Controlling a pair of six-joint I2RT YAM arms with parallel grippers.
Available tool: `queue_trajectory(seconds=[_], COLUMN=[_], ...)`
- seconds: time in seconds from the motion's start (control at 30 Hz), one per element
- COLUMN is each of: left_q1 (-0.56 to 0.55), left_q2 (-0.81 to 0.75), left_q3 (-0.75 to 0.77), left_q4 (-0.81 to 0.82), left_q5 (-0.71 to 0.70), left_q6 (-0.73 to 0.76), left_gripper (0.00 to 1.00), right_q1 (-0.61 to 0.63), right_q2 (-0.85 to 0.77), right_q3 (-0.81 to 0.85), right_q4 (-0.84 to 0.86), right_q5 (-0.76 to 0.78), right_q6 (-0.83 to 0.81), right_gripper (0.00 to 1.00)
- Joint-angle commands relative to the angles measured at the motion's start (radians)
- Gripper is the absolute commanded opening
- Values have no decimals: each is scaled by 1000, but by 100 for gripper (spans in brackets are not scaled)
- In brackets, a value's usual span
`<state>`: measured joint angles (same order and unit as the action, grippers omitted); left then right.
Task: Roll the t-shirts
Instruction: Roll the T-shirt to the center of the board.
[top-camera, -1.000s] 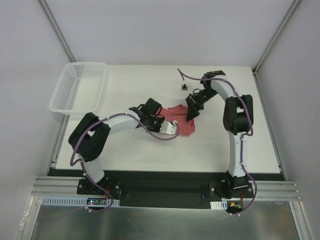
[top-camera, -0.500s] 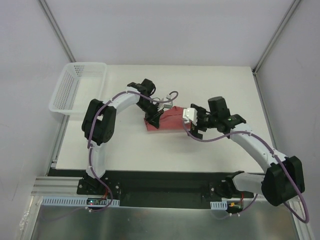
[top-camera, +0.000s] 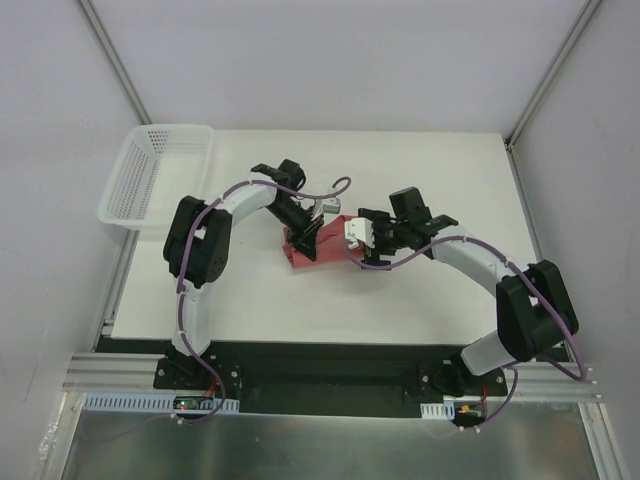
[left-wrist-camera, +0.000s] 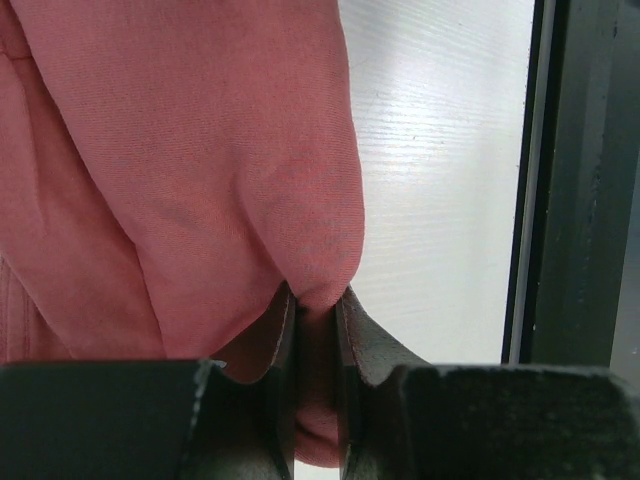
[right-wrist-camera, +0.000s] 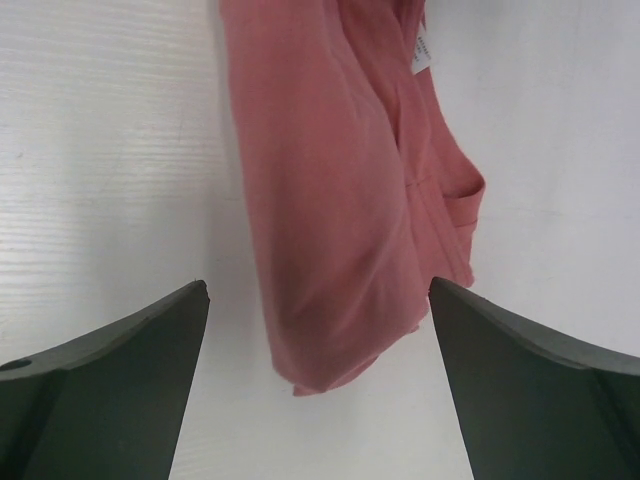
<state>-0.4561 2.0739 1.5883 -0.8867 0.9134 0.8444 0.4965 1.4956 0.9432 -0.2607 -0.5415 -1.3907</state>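
Plainly, we see the salmon-red t-shirt (top-camera: 330, 252) gathered into a narrow, creased bundle on the table (top-camera: 420, 290), well to the right of the white basket (top-camera: 130, 190). Our left gripper (left-wrist-camera: 318, 310) is clenched on a soft fold of it. Our right gripper (right-wrist-camera: 318, 288), at the bundle's end farther from the basket, stands released, fingers spread wide. A small white label (right-wrist-camera: 420, 50) shows farther up the bundle, near the left gripper.

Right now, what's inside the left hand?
A fold of the t-shirt, pinched between the fingers of the left hand. How many layers are caught is hidden by the fingers and the cloth itself.
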Motion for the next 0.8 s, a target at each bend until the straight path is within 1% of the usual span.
queue_trajectory(seconds=[0.0, 0.17, 0.23, 0.3, 0.33, 0.37, 0.43, 0.47, 0.5, 0.57, 0.6, 0.63, 0.7, 0.73, 0.77], left_q1=[17, 33, 40, 46, 46, 48, 53, 54, 57, 60, 62, 69, 82, 89, 102], left_q2=[-1, -3, -11, -21, -24, -28, -38, -44, -54, -55, -49, -43, -22, -11, -2], left_q3=[29, 26, 18, 4, -1, -13, -22, -30, -36, -40, -39, -31, -10, 13, 25], left_q4=[-47, -47, -51, -52, -55, -57, -66, -81, -87, -122, -136, -161, -236, -273, -305], left_q5=[84, 104, 117, 122, 122, 120, 110, 108, 104, 97, 94, 97, 139, 160, 195], left_q6=[5, 5, 12, 21, 24, 30, 33, 36, 35, 25, 19, 13, -7, -1, 8], left_gripper=[0, 0, 0, 0, 0, 0, 0, 0, 0, 0, 0, 0, 0, 0, 0], right_q1=[5, 7, 7, 8, 10, 14, 16, 16, 14, 8, 5, -1, 1, -1, -1], right_q2=[38, 113, 152, 189, 205, 216, 226, 224, 218, 203, 198, 187, 183, 180, 176], right_q3=[55, 60, 66, 84, 98, 121, 158, 164, 167, 187, 199, 212, 249, 262, 285], right_q4=[20, -14, -23, -32, -69, -99, -142, -164, -188, -290, -337, -439, -553, -662, -710], right_q5=[-63, -104, -116, -121, -121, -112, -101, -95, -92, -90, -98, -110, -117, -126, -130], right_q6=[-125, -229, -260, -281, -284, -295, -265, -266, -271, -272, -271, -278, -289, -289, -291], right_gripper=[96, 96, 99, 88, 81, 61, 41, 29, 25, 17, 15, 14, 13, 13, 13])
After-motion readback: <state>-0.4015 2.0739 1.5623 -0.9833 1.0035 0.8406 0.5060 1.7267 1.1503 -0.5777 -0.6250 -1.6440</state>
